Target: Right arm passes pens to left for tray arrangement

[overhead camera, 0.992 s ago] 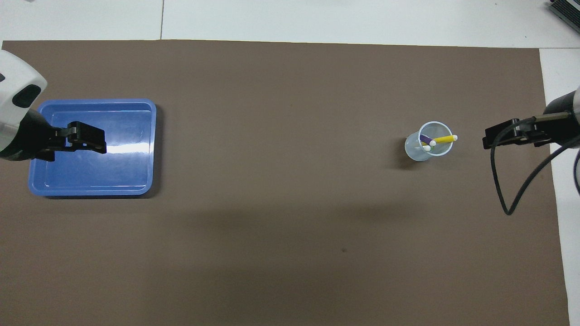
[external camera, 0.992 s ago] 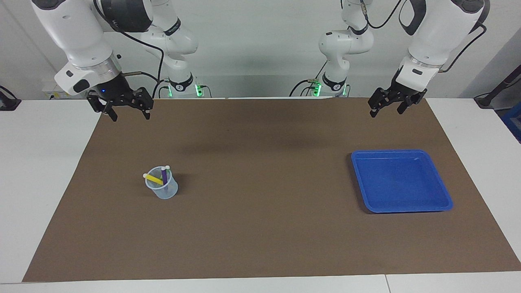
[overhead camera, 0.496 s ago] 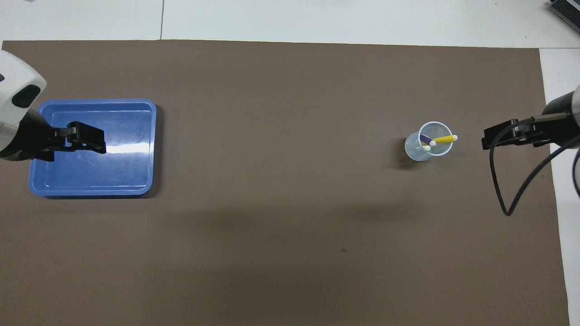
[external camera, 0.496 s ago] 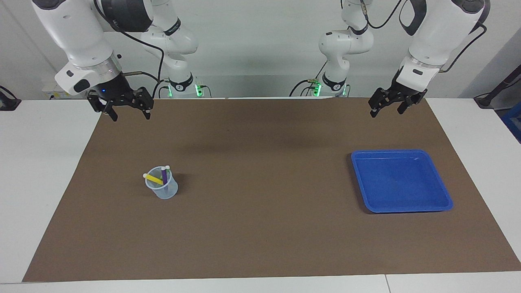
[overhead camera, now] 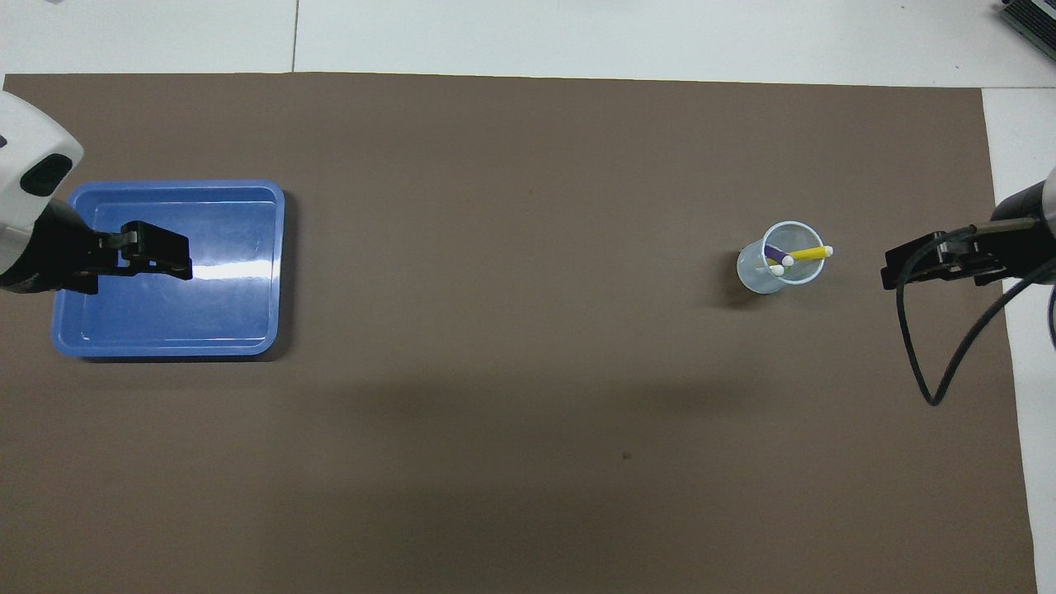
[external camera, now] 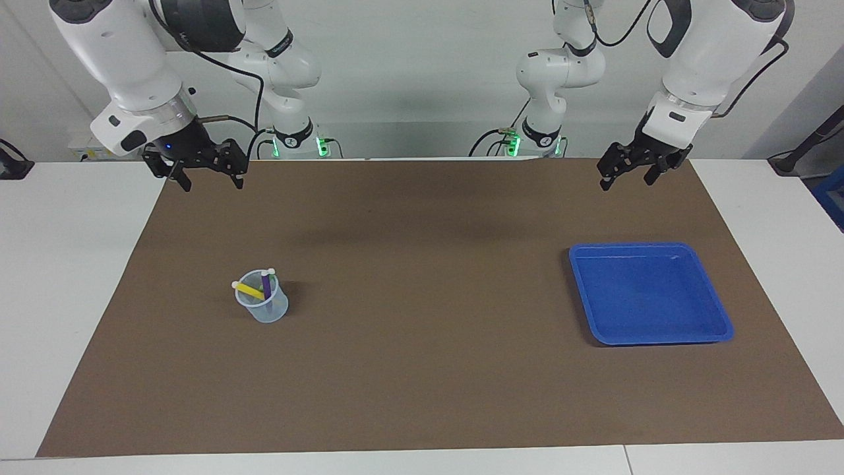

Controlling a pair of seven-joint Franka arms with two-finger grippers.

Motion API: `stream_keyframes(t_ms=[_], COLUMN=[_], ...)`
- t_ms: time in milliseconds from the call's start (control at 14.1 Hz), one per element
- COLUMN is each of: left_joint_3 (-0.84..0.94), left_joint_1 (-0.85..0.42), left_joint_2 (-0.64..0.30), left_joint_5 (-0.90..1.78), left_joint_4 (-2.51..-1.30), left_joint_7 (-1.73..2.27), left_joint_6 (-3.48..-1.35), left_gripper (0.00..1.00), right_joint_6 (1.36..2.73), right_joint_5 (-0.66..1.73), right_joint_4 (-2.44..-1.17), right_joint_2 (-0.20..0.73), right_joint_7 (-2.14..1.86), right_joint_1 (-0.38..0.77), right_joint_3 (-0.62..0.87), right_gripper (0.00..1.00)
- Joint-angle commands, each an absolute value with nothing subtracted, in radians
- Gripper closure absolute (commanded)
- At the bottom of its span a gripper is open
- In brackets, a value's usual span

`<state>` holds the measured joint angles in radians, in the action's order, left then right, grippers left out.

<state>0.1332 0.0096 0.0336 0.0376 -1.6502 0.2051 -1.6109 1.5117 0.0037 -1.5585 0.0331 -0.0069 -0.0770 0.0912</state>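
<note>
Here, taken across the facing view from one edge to the other:

Table: a white tabletop (external camera: 66,277) made of joined panels, with seams showing along the edge farthest from the robots.
Mat: a plain brown mat (external camera: 422,343) covers most of the tabletop, leaving white margins at both ends; soft shadows lie on it toward the robots' side.
Right arm: the right arm (external camera: 132,66) hangs raised over the mat at its own end, a blue light lit at the wrist.
Right gripper: the right gripper (external camera: 211,185) has its fingers spread wide and holds nothing.
Cup: a small clear cup (external camera: 264,307) stands upright on the mat toward the right arm's end.
Pens: the pens (external camera: 256,287) stand tilted inside the cup, yellow and purple plainly seen, a trace of green in the overhead view, whitish tips above the rim.
Wall: a pale wall (external camera: 422,79) rises at the robots' side, with both arm bases showing green lights in front of it.
Tray: the blue tray (external camera: 722,316) lies flat on the mat toward the left arm's end, well apart from the cup, nothing in it.
Left arm: the left arm (external camera: 705,59) waits raised over the tray.
Left gripper: the left gripper (external camera: 626,183) is spread apart and empty.
Room edge: dark equipment and a blue object sit off the table's end past the left arm.
</note>
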Motion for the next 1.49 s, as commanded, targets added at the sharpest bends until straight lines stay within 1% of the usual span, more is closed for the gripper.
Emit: stream_keyframes(t_ms=[0,212,496,637,779,850,921,992,1062,1204,1275,1417], left_joint_3=[0.135,0.137,0.137,0.137,0.137,0.137,0.137,0.137,0.138,0.138,0.141,0.152], left_joint_1=[0.009,0.000,-0.014,-0.015,-0.015,-0.015,-0.015,-0.015,-0.017,-0.015,-0.017,-0.023], left_joint_2=[0.058,0.057,0.055,0.055,0.055,0.057,0.057,0.057,0.057,0.057,0.057,0.057], left_joint_5=[0.029,0.029,0.029,0.029,0.029,0.028,0.028,0.029,0.028,0.029,0.029,0.029], left_joint_4=[-1.683,-1.678,-1.674,-1.674,-1.675,-1.680,-1.683,-1.683,-1.681,-1.680,-1.681,-1.681], left_joint_7=[0.204,0.204,0.207,0.209,0.204,0.210,0.212,0.212,0.210,0.207,0.209,0.210], left_joint_6=[-1.615,-1.615,-1.618,-1.629,-1.638,-1.644,-1.644,-1.646,-1.644,-1.637,-1.634,-1.661], left_gripper=[0.00,0.00,0.00,0.00,0.00,0.00,0.00,0.00,0.00,0.00,0.00,0.00], right_joint_6=[1.523,1.526,1.517,1.534,1.610,1.659,1.678,1.712,1.792,1.867,1.879,1.957], right_joint_5=[0.000,0.000,-0.008,-0.015,-0.015,-0.015,-0.015,-0.012,-0.005,0.009,0.026,0.043], right_joint_4=[-1.605,-1.623,-1.617,-1.627,-1.687,-1.713,-1.730,-1.759,-1.785,-1.790,-1.786,-1.786], right_joint_2=[-0.005,-0.012,-0.012,-0.014,-0.038,-0.043,-0.037,-0.029,-0.020,0.029,0.061,0.130], right_joint_7=[-0.020,-0.034,-0.098,-0.095,-0.095,-0.101,-0.124,-0.197,-0.281,-0.328,-0.342,-0.342], right_joint_1=[-0.089,-0.089,-0.089,-0.087,-0.084,-0.089,-0.098,-0.130,-0.152,-0.201,-0.209,-0.207], right_joint_3=[0.097,0.097,0.095,0.097,0.097,0.097,0.094,0.094,0.094,0.095,0.095,0.095], right_gripper=[0.00,0.00,0.00,0.00,0.00,0.00,0.00,0.00,0.00,0.00,0.00,0.00])
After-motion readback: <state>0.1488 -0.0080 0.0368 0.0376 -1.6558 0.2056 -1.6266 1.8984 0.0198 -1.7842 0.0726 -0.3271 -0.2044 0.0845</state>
